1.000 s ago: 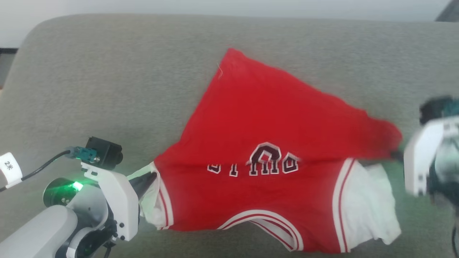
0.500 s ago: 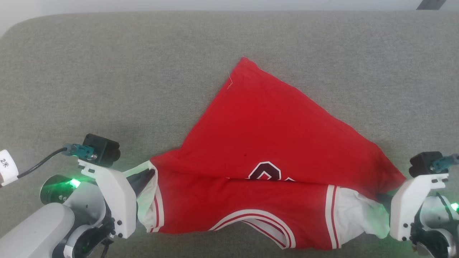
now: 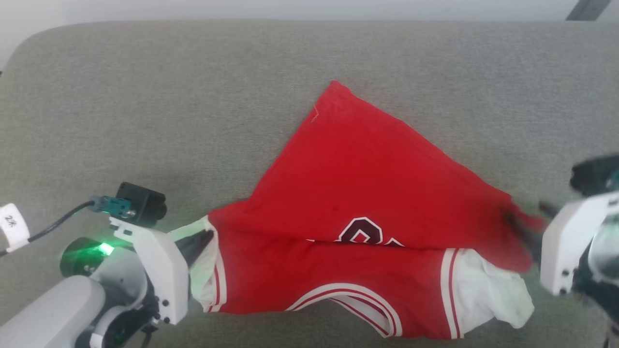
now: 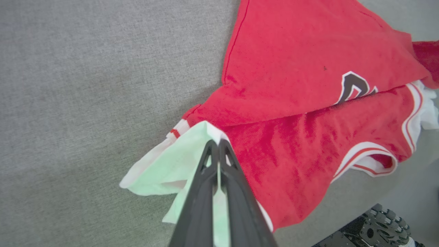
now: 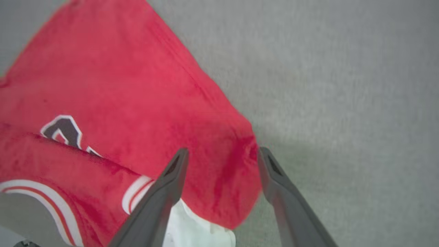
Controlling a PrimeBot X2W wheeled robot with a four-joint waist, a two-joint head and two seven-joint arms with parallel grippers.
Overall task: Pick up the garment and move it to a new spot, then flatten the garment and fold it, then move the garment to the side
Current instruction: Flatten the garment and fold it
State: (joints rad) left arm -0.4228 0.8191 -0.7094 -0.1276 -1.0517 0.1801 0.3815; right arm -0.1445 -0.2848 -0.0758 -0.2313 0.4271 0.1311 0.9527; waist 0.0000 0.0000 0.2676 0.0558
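Jersey garment is laid out half-folded on the grey fabric surface, with a red flap brought over the chest so only the top of the lettering is seen. One white sleeve is clamped tight by the left hand, fingers pressed together on the cloth. The red corner at the other end is straddled by the right hand, fingers spread wide, nothing pinched. That side is blurred in the head view, tbh.
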